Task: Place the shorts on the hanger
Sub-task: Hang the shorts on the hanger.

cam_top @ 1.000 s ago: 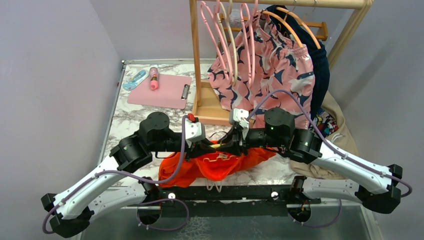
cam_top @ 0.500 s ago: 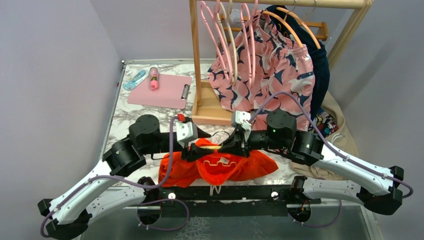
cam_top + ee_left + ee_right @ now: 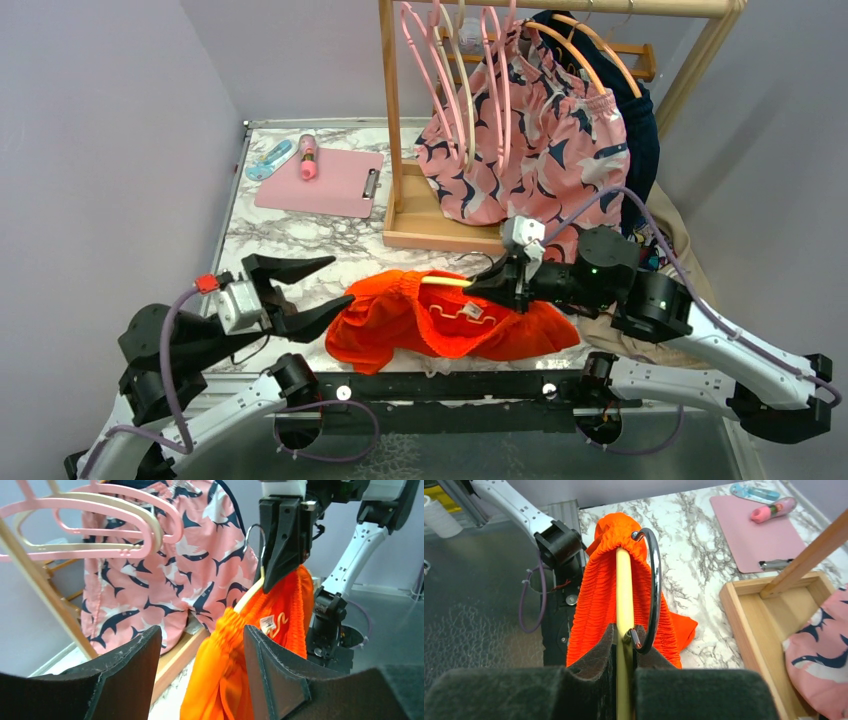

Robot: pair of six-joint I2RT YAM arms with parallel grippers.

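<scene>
Right wrist view: the right end effector (image 3: 624,635) clenched the hanger (image 3: 623,590), the shorts (image 3: 594,595) bunched over one arm and hanging above the worktop (image 3: 300,235) just before the wooden rack (image 3: 440,228). The left end effector (image 3: 337,283) gaped empty, well short of the rack. Any tilt could slide the unsupported waistband off.

Shorts (image 3: 440,322): bright orange-red, elastic waistband bunched and threaded over hanger arm. White tag showing. Rest of fabric hanging above counter (image 3: 290,235) near front edge.
Hanger (image 3: 623,590): thin pale-yellow bar with dark metal hook, roughly level, raised off counter, pinched near hook base by right claw (image 3: 624,635).
</scene>
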